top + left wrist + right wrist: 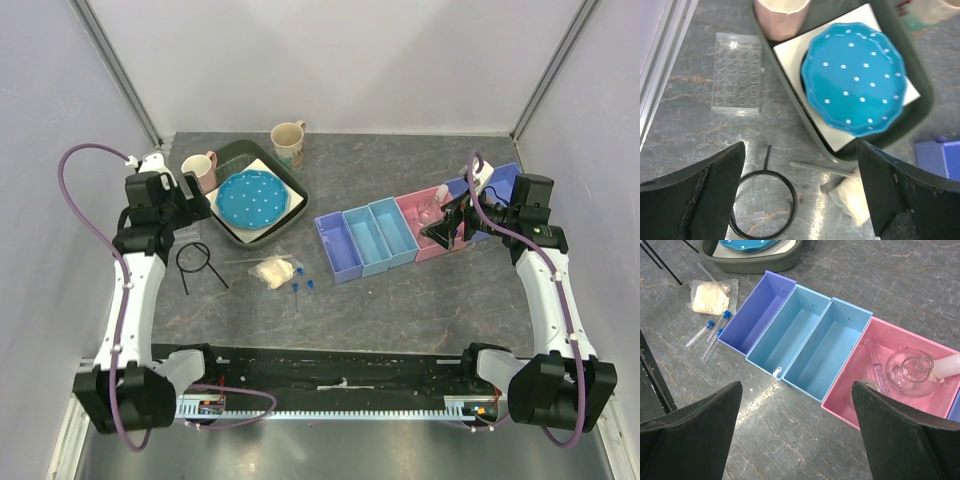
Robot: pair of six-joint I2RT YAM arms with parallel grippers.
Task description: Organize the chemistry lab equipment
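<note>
The purple bin [338, 245] stands at the left end of a slanted row on the grey table [400, 310]. To its right are two light blue bins [378, 235], both bare inside, and then a pink bin [415, 212]. A round clear flask [910, 371] lies on its side in the pink bin, three places right of the purple bin, with its white stopper [951, 365] pointing right. The right gripper [795, 435] hangs above that end of the row, jaws spread wide with nothing between them. Three blue-capped tubes [710, 332] lie side by side on the table just off the purple bin's near left corner, not touching it. A whitish bag [272, 270] sits a little further left, with a thin clear rod [712, 277] lying across it. Further left of the purple bin stands the black wire frame [765, 202], its ring held up off the table on its legs. Behind and left of the purple bin is a dark tray [295, 190] holding a blue dotted plate [852, 77], with a pink mug [203, 170] at its left edge and a cream mug [289, 143] behind it. The left gripper [800, 200] hovers over the tray's near left side, jaws wide apart and holding nothing. A clear well plate [737, 72] lies left of the tray.
</note>
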